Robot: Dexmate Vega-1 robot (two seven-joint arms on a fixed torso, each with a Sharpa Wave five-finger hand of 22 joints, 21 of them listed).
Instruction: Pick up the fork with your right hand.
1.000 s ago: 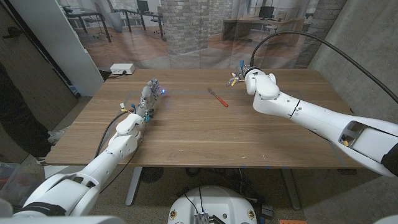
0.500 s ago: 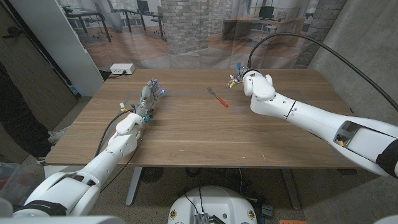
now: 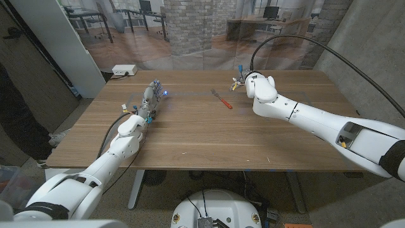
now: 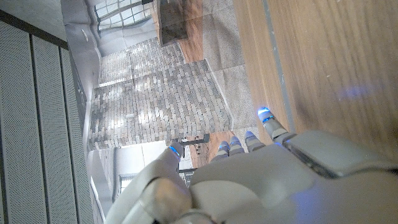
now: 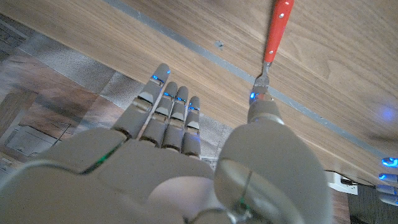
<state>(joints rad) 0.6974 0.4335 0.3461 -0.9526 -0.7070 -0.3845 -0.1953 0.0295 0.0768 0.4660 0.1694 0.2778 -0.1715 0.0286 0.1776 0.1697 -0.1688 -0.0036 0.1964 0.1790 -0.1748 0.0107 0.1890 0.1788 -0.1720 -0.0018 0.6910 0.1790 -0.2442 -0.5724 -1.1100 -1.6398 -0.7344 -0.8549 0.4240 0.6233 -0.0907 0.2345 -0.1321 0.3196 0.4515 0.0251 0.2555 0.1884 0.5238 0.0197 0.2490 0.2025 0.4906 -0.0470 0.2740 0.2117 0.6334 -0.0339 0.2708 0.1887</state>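
The red-handled metal fork [image 3: 222, 100] lies on the wooden desk [image 3: 209, 139], far of centre. The right robot hand [image 3: 240, 78] hovers just right of it, fingers apart and empty. The left robot hand [image 3: 152, 95], fingers extended and empty, stands at the far left.

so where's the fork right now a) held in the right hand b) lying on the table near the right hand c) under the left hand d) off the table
b, the fork lies on the table, just beside the open right hand, not gripped.
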